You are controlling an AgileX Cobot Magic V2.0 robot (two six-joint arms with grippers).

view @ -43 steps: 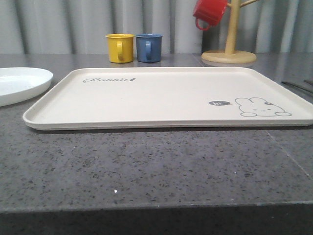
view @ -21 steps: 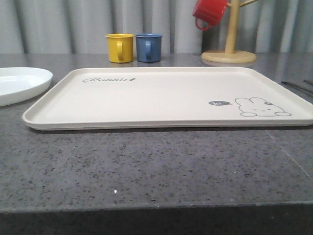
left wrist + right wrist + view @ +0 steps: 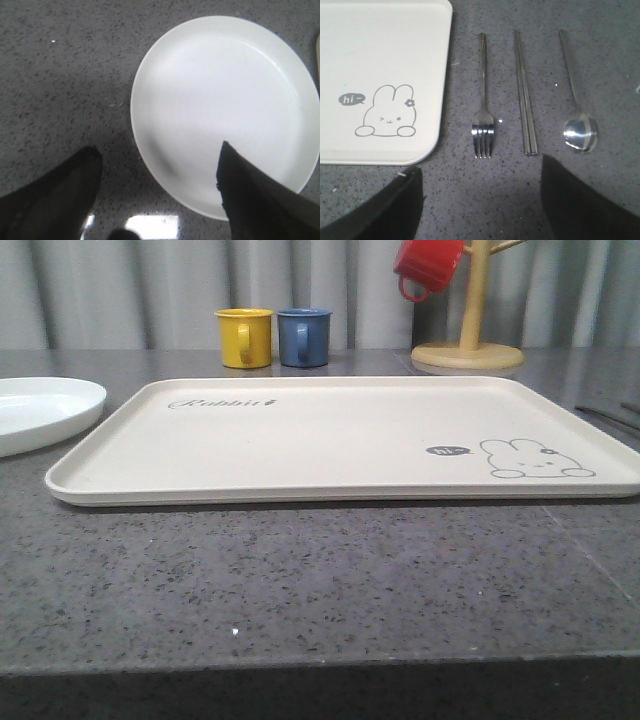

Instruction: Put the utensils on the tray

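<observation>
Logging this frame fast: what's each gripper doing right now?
Left gripper: open, holding nothing, above the white plate.
Right gripper: open, holding nothing, above the fork.

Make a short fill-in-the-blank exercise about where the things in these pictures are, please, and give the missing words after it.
1. The fork, the chopsticks and the spoon lie on the ____, not on the tray.
2. Of the three, the ____ lies nearest the tray.
3. The chopsticks lie between the fork and the ____.
4. Under the left end effector is a round white ____.

Missing words: table; fork; spoon; plate
</observation>
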